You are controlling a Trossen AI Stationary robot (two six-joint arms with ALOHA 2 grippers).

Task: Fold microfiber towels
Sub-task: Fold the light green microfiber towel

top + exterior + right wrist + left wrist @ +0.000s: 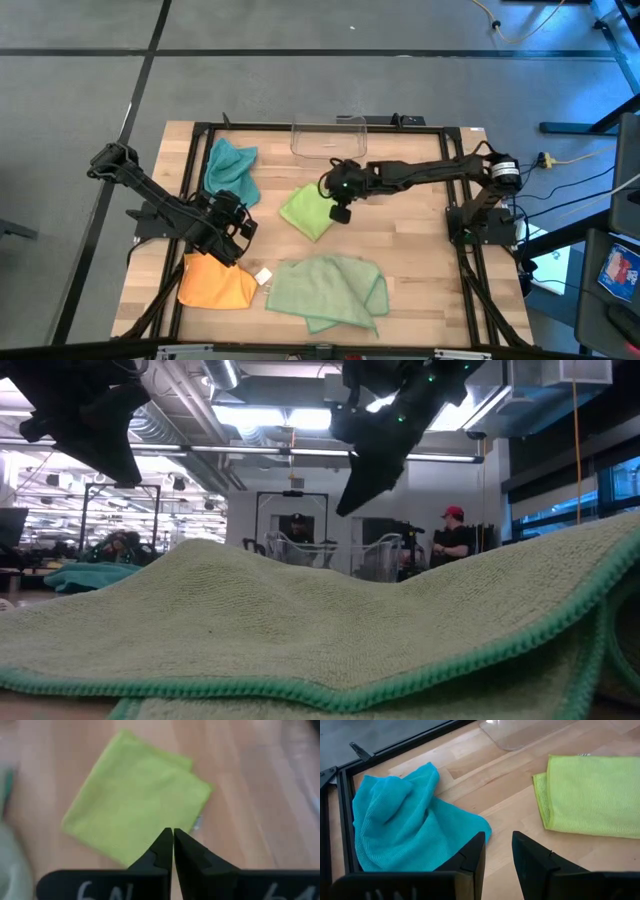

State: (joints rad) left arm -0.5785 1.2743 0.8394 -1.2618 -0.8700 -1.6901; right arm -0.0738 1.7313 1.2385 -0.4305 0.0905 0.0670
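Towel in lime green (306, 212) lies folded flat mid-table; your right gripper (340, 212), clenched empty, hovers over its edge. Your left gripper (236, 226), slightly parted, waits empty near the crumpled teal towel (230, 167).

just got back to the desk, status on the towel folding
Right tool shut, empty, above folded lime towel. Left tool part open, empty, near crumpled teal towel. Orange towel and sage towel unfolded. Nothing blocking.

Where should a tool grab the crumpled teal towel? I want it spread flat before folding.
Judging by its pose, take the teal towel at the loose corner lying flat on the wood toward the lime towel, coming from above; the rest is bunched against the table frame.
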